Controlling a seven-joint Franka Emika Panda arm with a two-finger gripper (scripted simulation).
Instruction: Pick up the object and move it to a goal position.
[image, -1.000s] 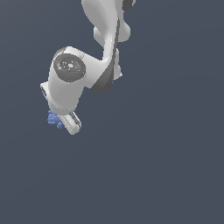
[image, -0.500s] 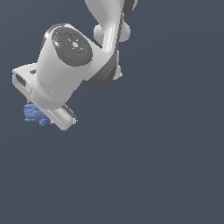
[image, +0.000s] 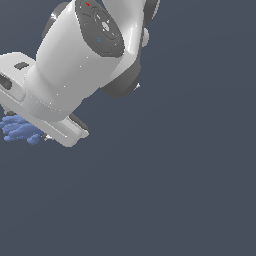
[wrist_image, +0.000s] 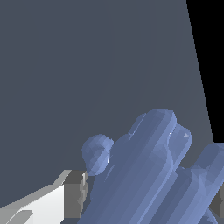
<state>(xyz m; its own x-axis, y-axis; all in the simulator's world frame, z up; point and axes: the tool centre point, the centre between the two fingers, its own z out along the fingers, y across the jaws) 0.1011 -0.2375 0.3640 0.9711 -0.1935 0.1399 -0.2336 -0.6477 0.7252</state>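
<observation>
Periwinkle spiky cluster (wrist_image: 148, 175) looks rigid, light, knobby; gripper (image: 30, 131) jaws clamp its core, pad (wrist_image: 75, 192) touching spikes.

Backdrop: plain slate-grey surface (image: 190, 190) fills the exterior view | Light: even, flat | Wrist view: black strip (wrist_image: 212, 52) bordering grey

room: open dark floor (image: 175, 190) all round | obstacles: only the object (image: 19, 128), wedged against the fingers (wrist_image: 75, 192)
</observation>
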